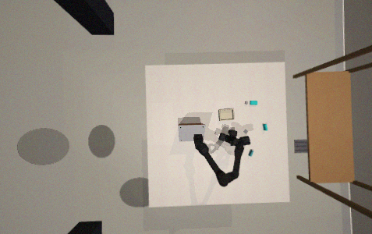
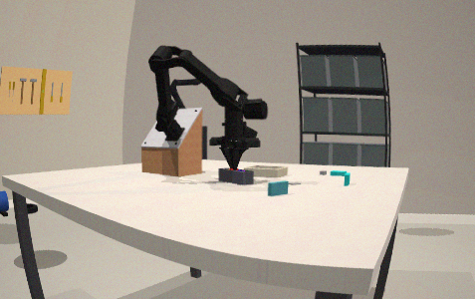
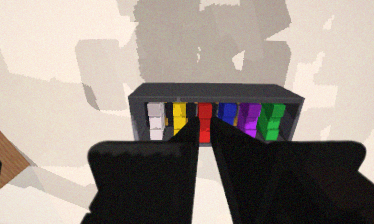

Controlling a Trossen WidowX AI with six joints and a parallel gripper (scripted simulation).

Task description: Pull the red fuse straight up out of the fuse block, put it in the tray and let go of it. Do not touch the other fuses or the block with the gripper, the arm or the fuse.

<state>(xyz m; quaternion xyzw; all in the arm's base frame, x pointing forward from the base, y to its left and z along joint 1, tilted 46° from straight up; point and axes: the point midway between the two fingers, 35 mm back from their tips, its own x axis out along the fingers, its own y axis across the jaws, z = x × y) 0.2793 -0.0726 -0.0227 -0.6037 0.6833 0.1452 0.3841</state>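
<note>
Nearest the wrist camera, the gripper (image 3: 204, 129) pinches the red fuse (image 3: 204, 120) between its two black fingers, jaws narrowed onto it, while the fuse sits in its slot in the dark fuse block (image 3: 215, 92). Six fuses stand in one row in the block: one white fuse (image 3: 155, 120), one yellow fuse (image 3: 179, 116), the red one, one blue fuse (image 3: 228, 112), one purple fuse (image 3: 249, 119) and one green fuse (image 3: 271, 121). Just beyond the block, seen from the exterior camera, lies a single shallow beige tray (image 2: 269, 170), holding nothing that can be made out. Three teal blocks (image 2: 277, 187) are scattered over the white table (image 2: 181, 219), with one small grey piece (image 2: 323, 172) near the farthest of them. Farther back stands the arm's wooden wedge base (image 2: 173, 145), then one dark shelf rack (image 2: 343, 102).
</note>
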